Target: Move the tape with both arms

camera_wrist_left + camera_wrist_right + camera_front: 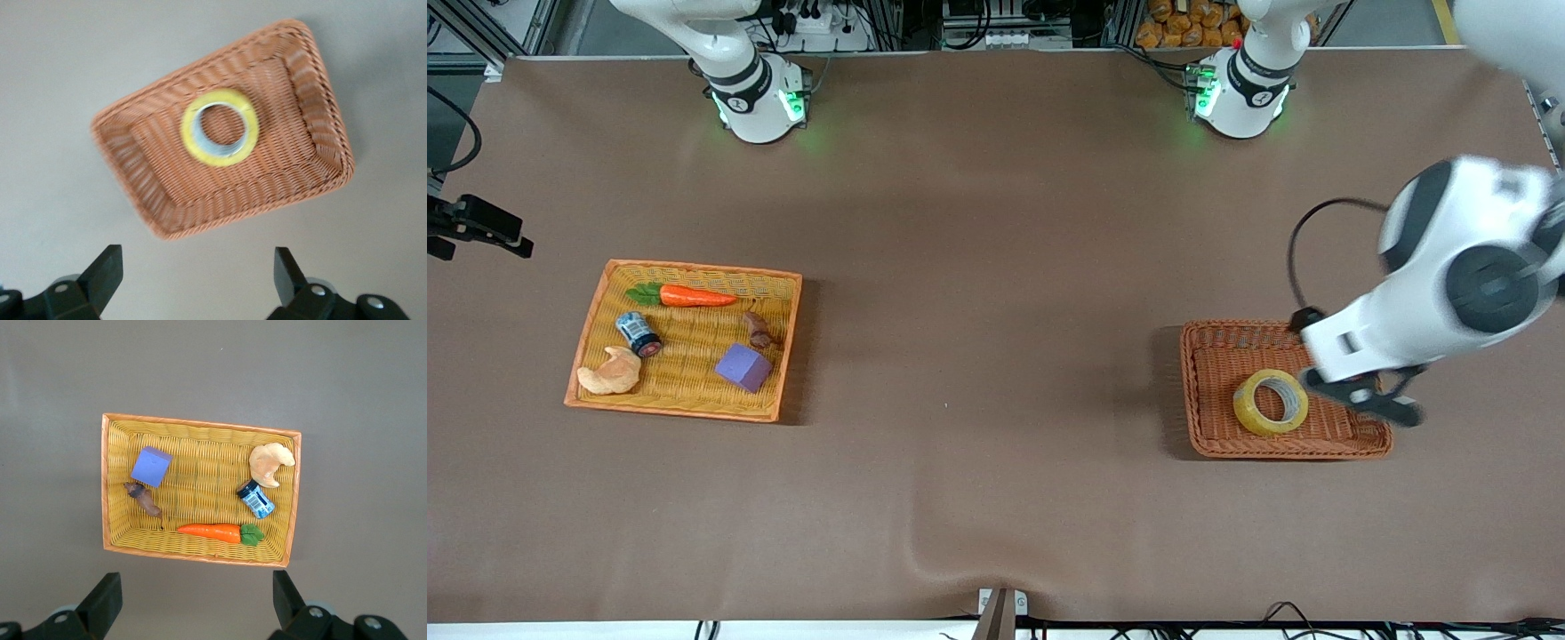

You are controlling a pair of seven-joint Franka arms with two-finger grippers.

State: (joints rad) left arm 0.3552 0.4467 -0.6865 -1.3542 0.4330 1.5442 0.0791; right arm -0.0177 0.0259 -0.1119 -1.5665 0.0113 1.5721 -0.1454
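Two baskets on the table (pixel 996 222). Brown basket (pixel 1209 391), toward the left arm's end, holds the tape (pixel 1270 402) (lying flat). Yellow basket (pixel 596 338), toward the right arm's end: carrot (pixel 694 296) at 12 o'clock, cube (pixel 743 367) at 4, croissant (pixel 609 373) at 8, jar (pixel 639 333) between.

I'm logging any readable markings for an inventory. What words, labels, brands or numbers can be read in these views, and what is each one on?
No text can be read with certainty.
Small jar in the yellow basket: blue label with a white barcode-like patch, print too small to read.
Round marks on the two arm bases: too small to read.
Tape, brown basket, carrot, purple cube, croissant: no markings visible.
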